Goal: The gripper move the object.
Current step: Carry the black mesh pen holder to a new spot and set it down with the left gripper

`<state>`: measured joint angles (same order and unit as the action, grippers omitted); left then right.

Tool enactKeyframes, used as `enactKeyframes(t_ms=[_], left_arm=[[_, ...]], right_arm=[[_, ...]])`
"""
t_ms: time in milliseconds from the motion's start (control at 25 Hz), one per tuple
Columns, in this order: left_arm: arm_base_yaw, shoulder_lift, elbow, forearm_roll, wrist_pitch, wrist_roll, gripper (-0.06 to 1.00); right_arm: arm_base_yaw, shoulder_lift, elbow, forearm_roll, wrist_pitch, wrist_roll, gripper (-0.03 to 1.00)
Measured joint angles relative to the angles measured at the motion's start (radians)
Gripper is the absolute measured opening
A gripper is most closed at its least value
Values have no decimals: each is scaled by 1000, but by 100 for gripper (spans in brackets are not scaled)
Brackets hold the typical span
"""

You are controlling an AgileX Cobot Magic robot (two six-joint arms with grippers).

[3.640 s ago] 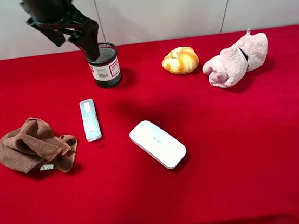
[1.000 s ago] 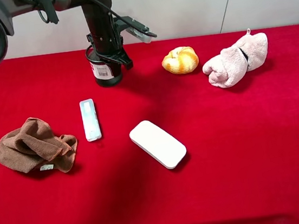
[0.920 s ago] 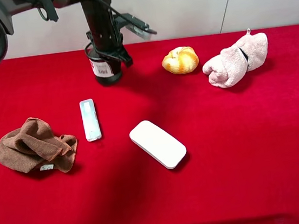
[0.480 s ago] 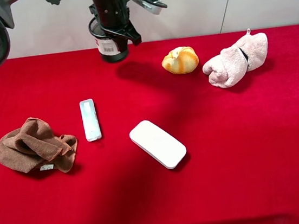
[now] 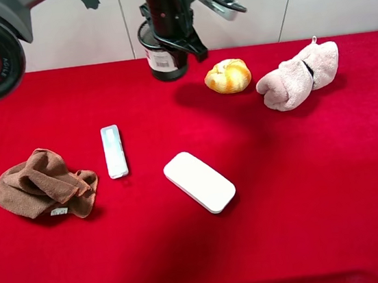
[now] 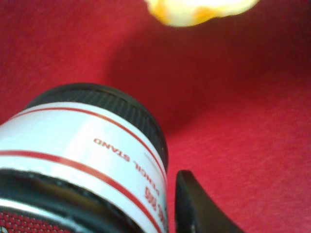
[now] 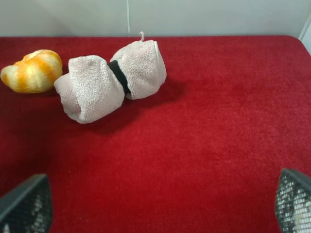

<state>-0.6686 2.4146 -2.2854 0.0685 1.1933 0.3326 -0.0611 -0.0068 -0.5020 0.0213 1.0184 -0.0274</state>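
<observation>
The black wire-mesh pen cup [image 5: 163, 63] with its white and red label hangs above the back of the red table, left of a yellow bread roll. My left gripper [image 5: 175, 43] is shut on the cup's rim, coming down from above. In the left wrist view the cup [image 6: 82, 141] fills the near field, with one black finger [image 6: 197, 208] beside it and the cup's shadow on the cloth below. My right gripper [image 7: 158, 213] is open and empty, high over the right side of the table; it is out of the exterior view.
The bread roll [image 5: 228, 76] and a rolled pink towel [image 5: 298, 76] lie at the back right. A white oblong case [image 5: 199, 181] lies mid-table. A small white bar [image 5: 114, 151] and a brown cloth [image 5: 42, 183] lie at the left.
My left gripper closed on the cup, lifted it off the table and carried it to the right, toward the bread roll. The other things have not moved.
</observation>
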Motion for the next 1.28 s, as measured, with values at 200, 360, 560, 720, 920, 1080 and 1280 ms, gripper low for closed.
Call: enactKeyframes(t_ms=[200,360,560,720,920,1080,1280], left_arm=[[-55,-4,-1,0,0,-18,10],[-99,-4,-1,0,0,-32,10],[-151,-4,-1,-32,0,-39,10],[-178,-4,-1,-68,0,-42,10],[-213,-4,-1,-79,0,-46,10],[-254,-4,-1,-85,0,-69,10],[-298,-4,-1,-107,0,-83,10]], right_arm=[[0,0,0,0,0,0,69],[0,0,0,0,0,0,69],[0,0,0,0,0,0,69],[0,0,0,0,0,0,69],[0,0,0,0,0,0,69],[0,0,0,0,0,0,69],[0,0,0,0,0,0,69]])
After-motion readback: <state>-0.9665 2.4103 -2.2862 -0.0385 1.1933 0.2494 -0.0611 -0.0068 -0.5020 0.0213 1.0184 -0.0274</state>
